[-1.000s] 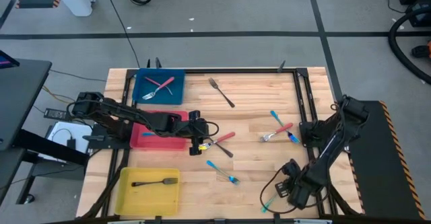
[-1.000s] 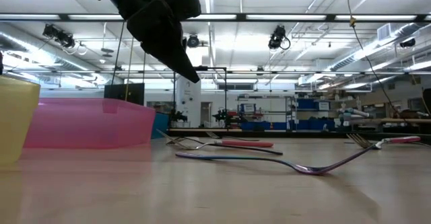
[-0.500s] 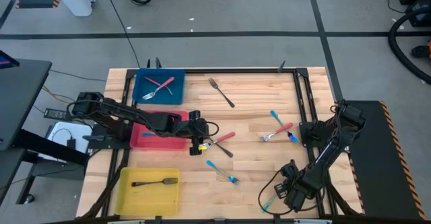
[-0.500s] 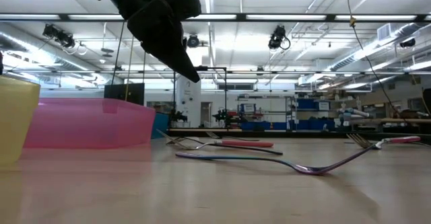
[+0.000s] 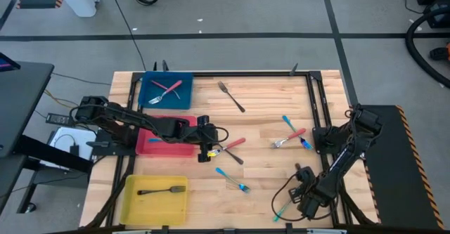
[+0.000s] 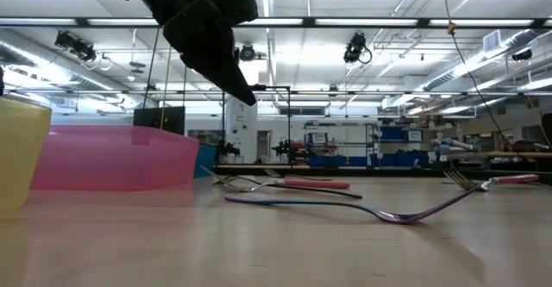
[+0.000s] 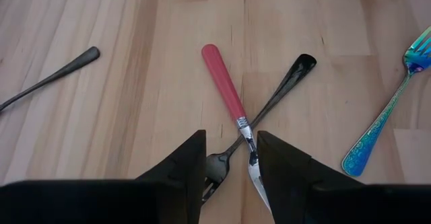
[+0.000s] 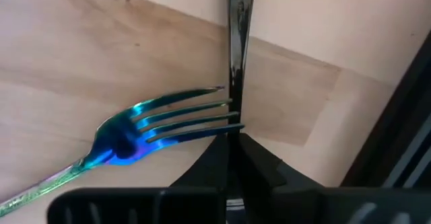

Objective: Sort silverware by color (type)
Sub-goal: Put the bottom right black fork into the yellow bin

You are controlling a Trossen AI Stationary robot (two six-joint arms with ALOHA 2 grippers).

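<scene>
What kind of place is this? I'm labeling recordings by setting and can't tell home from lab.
Probably a robotics lab or workshop, not a home: the wooden table stands on a marked open floor, the low view shows long ceiling light strips and distant shelving, and coloured sorting bins sit ready.

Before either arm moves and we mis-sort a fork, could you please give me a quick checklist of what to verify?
1. Left hand open above the crossed pair: ok.
2. Red-handled fork clear of the dark fork: not ok, they cross.
3. Right hand shut at the table's near edge: ok.
4. Teal fork actually gripped: cannot tell; its tines only reach that hand.
5. Pink tray beside the left hand: ok.
</scene>
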